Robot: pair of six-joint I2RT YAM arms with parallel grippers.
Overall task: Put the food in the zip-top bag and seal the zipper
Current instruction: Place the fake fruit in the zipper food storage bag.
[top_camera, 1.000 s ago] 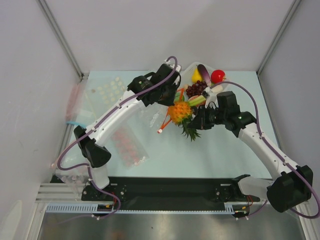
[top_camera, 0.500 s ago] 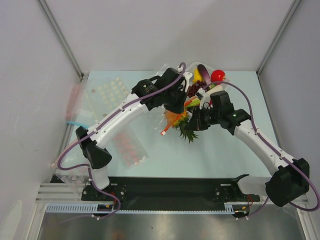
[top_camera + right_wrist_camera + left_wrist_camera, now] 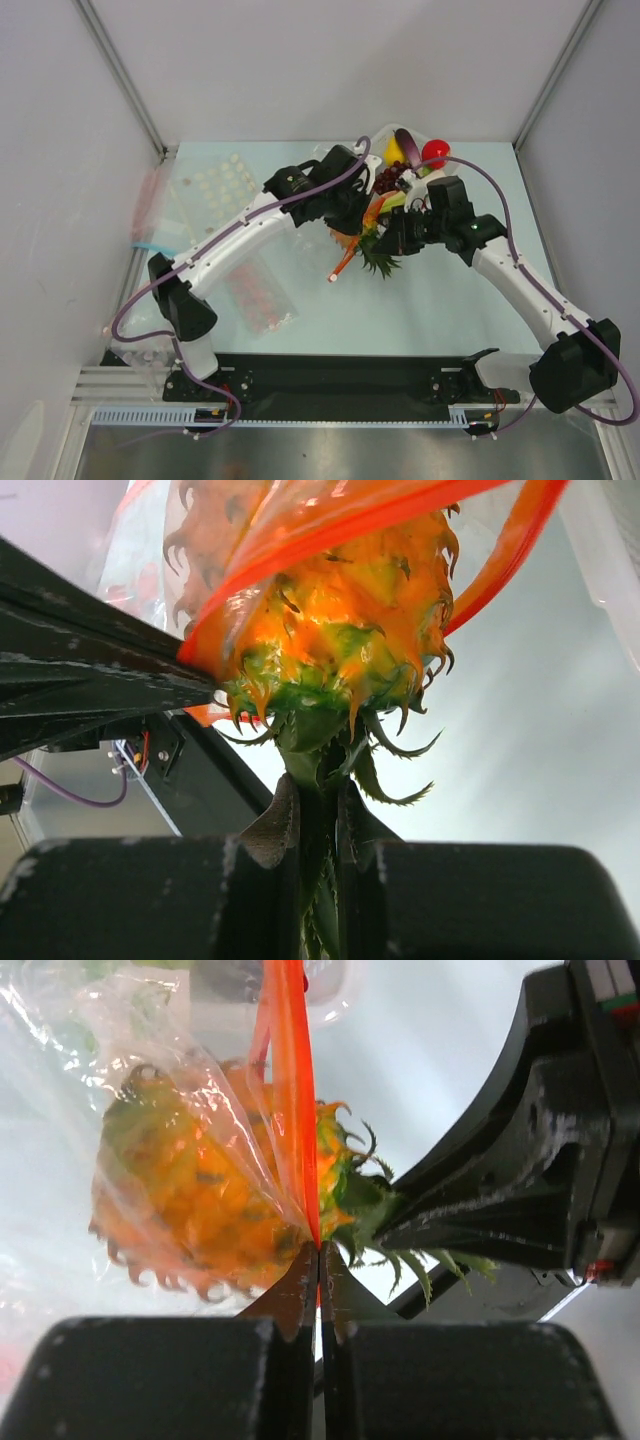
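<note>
So, the left gripper [image 3: 320, 1260] was pressed shut on the zipper [image 3: 290, 1080], holding up the mouth of the bag [image 3: 60, 1050]. The right gripper [image 3: 318, 815] was pinching the pineapple [image 3: 340, 630] by its leaves. The fruit's body sat inside the mouth with the leaves poking out, right between the two grippers over the middle of the table [image 3: 450, 300]. How deep it really was, hard to say from above.

My worry: only one lip was pinched, so the floppy film could snag on the spikes. Or the pineapple could slide back out if the right fingers let go too early.

A second earlier the pineapple was out in the open. Since then the left arm had swung right and pulled the bag over it.
</note>
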